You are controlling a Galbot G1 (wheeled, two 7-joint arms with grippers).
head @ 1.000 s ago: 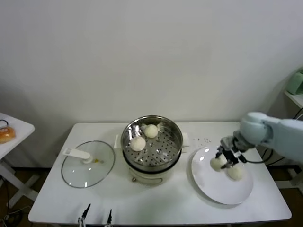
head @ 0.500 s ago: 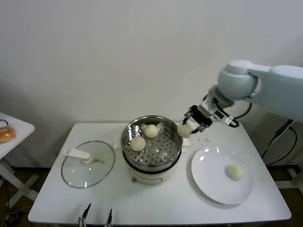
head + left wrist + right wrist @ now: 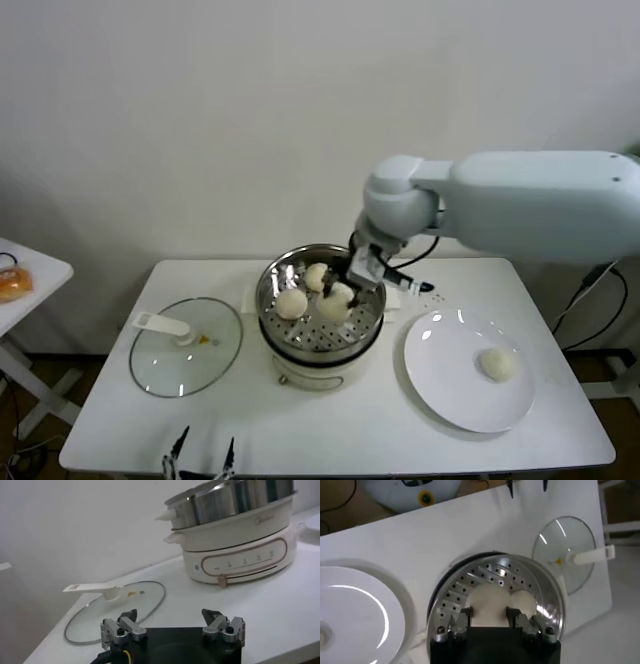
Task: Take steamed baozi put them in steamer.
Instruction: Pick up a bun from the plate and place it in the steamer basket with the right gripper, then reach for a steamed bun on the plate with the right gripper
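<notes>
The steamer (image 3: 318, 335) is a shiny perforated basket on a cream pot base in the middle of the table. Two baozi (image 3: 317, 275) (image 3: 291, 302) lie on its floor. My right gripper (image 3: 345, 288) reaches in from the right and is shut on a third baozi (image 3: 336, 300), which sits low within the rim. In the right wrist view the fingers press both sides of that baozi (image 3: 489, 599) over the steamer floor (image 3: 465, 587), with another baozi (image 3: 522, 602) beside it. One more baozi (image 3: 497, 363) lies on the white plate (image 3: 440, 385). My left gripper (image 3: 170, 614) waits open at the table's front edge.
The glass lid (image 3: 186, 345) with a white handle lies flat to the left of the steamer. The plate takes up the right part of the table. A small side table (image 3: 20, 300) with an orange object stands at far left. A white wall rises behind.
My right gripper lifted one baozi off the plate, carried it leftward over the steamer's rim, and now holds it inside the basket. One baozi stays on the plate.
</notes>
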